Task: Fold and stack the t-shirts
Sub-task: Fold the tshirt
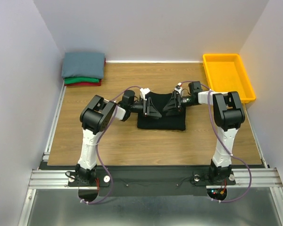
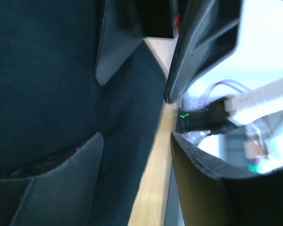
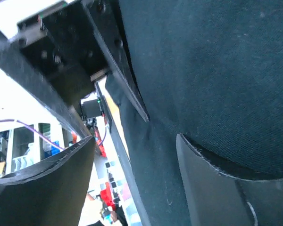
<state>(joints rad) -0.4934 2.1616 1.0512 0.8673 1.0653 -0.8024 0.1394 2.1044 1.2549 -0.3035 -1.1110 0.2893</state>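
Black t-shirt (image 1: pixel 161 123) lies partly hidden under left tool (image 1: pixel 152 108) and right tool (image 1: pixel 172 104).

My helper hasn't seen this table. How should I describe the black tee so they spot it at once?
On the wooden table, look to the middle, away from the yellow bin at far right. A tee lies there alone, folded flat. It is black, while the stack in the far left corner is grey-blue, green and red.

Bare table (image 1: pixel 113 141) lies around the black t-shirt (image 1: pixel 161 123); the folded stack (image 1: pixel 83 66) and yellow bin (image 1: pixel 228 75) crowd the far corners.
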